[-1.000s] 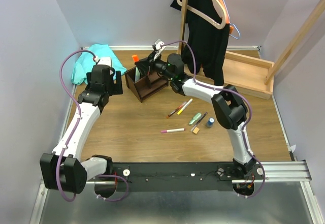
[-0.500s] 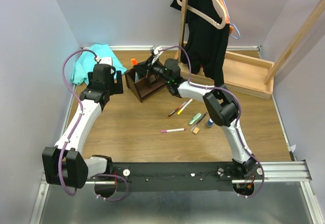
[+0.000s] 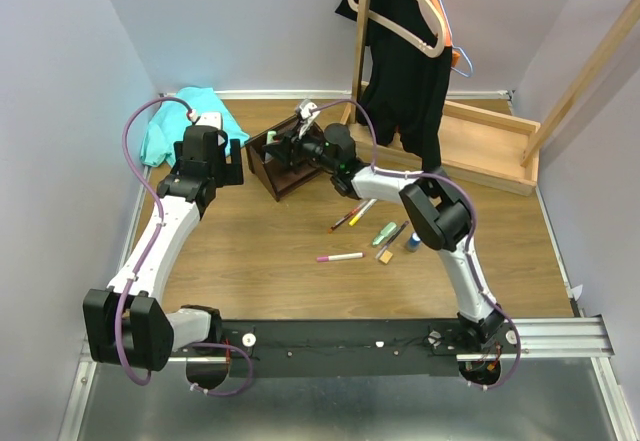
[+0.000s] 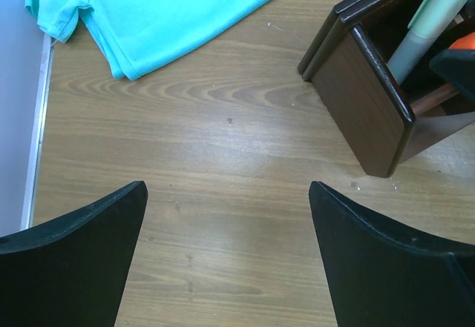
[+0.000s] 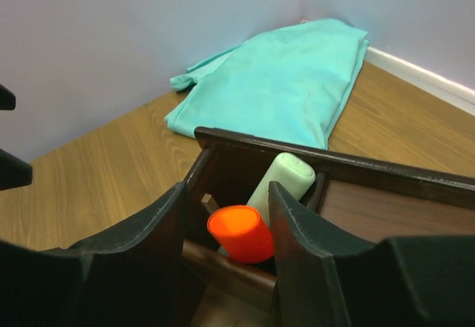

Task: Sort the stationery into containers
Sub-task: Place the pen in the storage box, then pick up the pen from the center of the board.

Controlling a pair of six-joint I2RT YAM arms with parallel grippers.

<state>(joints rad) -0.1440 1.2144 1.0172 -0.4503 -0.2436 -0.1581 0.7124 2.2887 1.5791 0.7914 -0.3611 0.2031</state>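
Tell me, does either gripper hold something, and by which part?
Nothing is held. The left gripper is open and empty. The right gripper is open around the top of the orange marker in the organizer, with a gap on one side.

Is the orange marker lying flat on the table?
No, the orange marker sits in the organizer slot beside a pale green marker.
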